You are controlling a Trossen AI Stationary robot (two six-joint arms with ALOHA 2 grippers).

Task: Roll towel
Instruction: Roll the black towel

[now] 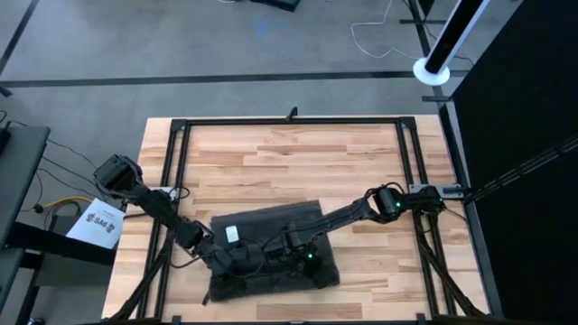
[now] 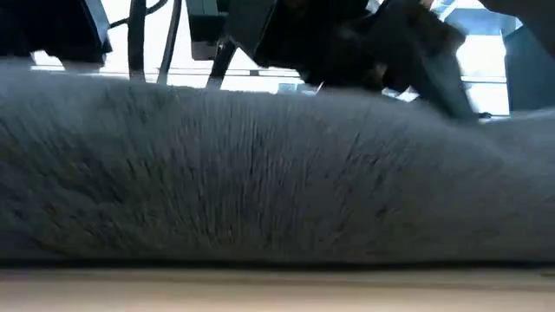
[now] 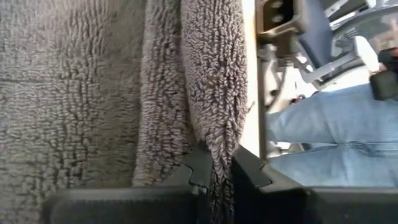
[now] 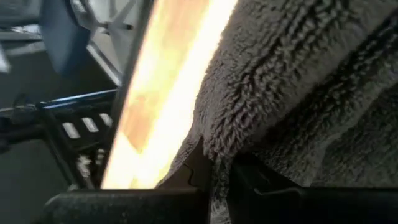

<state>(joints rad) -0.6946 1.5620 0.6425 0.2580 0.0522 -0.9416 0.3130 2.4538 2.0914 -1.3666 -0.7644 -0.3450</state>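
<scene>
Towel (image 1: 271,248), looped grey terry, apparently pinched along its folded edge by both jaws.

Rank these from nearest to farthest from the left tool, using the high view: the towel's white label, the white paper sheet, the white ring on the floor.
Left tool, low on the towel:
1. White label, on the towel right beside it.
2. White paper sheet, off the table's left edge.
3. White ring, on the floor past the far right corner.

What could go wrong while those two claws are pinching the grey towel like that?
The left gripper and right gripper each pinch only a thin fold of the towel, so an edge might slip free. The towel lies near the table front edge, so uneven pulling could skew the roll or drag it off.
</scene>
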